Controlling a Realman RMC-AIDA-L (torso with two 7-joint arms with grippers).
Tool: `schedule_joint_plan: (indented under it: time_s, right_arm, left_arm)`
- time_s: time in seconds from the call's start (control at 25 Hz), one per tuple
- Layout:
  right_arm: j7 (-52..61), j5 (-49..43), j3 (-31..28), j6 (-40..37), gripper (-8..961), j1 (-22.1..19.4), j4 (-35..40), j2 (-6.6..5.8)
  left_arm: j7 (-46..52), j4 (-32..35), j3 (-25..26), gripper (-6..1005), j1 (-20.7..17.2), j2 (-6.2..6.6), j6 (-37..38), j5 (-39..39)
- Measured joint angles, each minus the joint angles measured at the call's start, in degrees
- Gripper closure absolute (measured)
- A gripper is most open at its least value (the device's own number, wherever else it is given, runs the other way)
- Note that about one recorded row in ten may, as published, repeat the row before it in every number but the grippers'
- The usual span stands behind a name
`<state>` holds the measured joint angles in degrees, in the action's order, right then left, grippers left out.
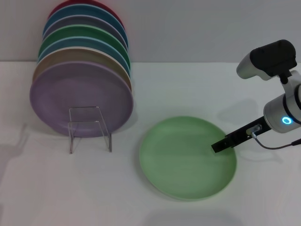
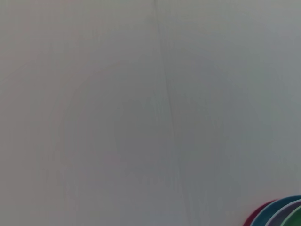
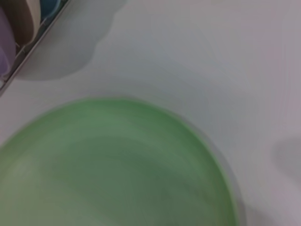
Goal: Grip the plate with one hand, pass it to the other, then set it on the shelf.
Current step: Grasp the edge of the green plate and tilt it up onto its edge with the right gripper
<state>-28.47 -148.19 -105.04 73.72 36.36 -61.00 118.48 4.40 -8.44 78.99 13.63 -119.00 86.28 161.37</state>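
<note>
Reaching in from the right, the black slim-fingered right gripper [image 1: 221,146] on its white-grey arm with the glowing blue ring hangs low over the near right edge of the round, pale mint-green matte plate [image 1: 187,157], which lies flat on the white worktop [image 1: 70,193]. Whether its jaws are open or closed, I cannot tell. This looks like step 1, the first grip, not yet made. Next it must settle onto the rim and pinch it. The small metal wire shelf [image 1: 90,128] stands well to the left, already propping a row of coloured plates [image 1: 80,94]. The left gripper is out of sight.
</note>
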Motion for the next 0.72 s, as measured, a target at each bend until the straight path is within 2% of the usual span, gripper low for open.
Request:
schedule_joint_plan:
  time_s: [0.24, 0.6, 0.72]
  right_arm:
    - [0.1, 0.0, 0.2, -0.1, 208, 1.0, 2.0, -0.04]
    - [0.4, 0.0, 1.6, -1.5, 382, 1.3, 2.7, -0.09]
    - [0.6, 0.0, 1.7, -1.6, 501, 1.3, 2.7, -0.09]
  left_arm:
    - [0.0, 0.0, 0.1, 220, 0.2, 0.10, 0.0, 0.0]
    - [0.0, 0.2, 0.3, 220, 0.3, 0.13, -0.1, 0.0]
    - [0.0, 0.2, 0.3, 220, 0.3, 0.18, -0.1, 0.0]
